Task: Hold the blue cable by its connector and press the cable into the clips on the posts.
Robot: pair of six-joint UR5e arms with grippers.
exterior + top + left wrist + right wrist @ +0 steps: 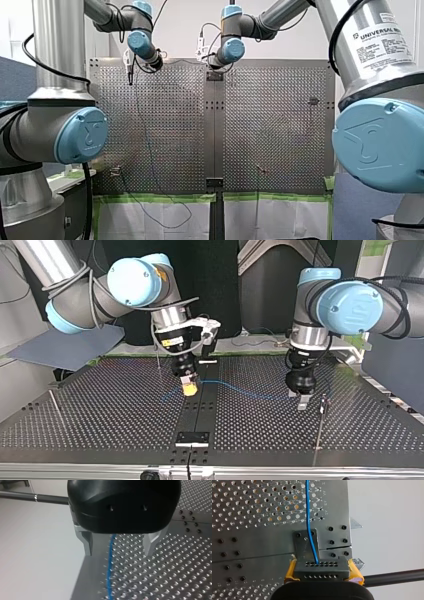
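In the right wrist view my right gripper (322, 574) is shut, its yellow pads (290, 571) clamped on a dark grey connector block (322, 567). The blue cable (310, 530) leaves the block and runs ahead over the perforated table. In the top view my right gripper (189, 386) stands mid-table, and the blue cable (240, 390) trails to my left gripper (301, 399). The left wrist view shows my left gripper (119, 547) open, its metal fingers (86, 542) either side of the blue cable (110, 565) without touching it.
Thin posts stand on the table (100, 410): one post (320, 420) close beside my left gripper, another post (158, 362) behind my right gripper, a third post (55, 407) at the top view's left. A small plate (192, 437) sits at the centre seam.
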